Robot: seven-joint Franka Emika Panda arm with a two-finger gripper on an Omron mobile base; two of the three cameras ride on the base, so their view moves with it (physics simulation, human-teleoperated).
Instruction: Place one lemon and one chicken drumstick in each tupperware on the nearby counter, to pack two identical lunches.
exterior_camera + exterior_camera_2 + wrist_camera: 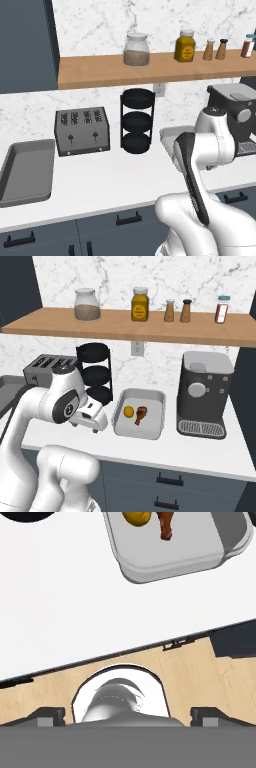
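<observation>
One tupperware (139, 428) on the counter (210, 453), left of the coffee machine (204, 393), holds a lemon (128, 411) and a chicken drumstick (141, 415); the other tupperware (25, 172) sits empty at far left. The gripper (127, 714) hangs wide open, holding nothing. A lemon is probably firm but rolls, so pinch across its middle; a drumstick is light and greasy-looking, best taken at the bulbous end.
</observation>
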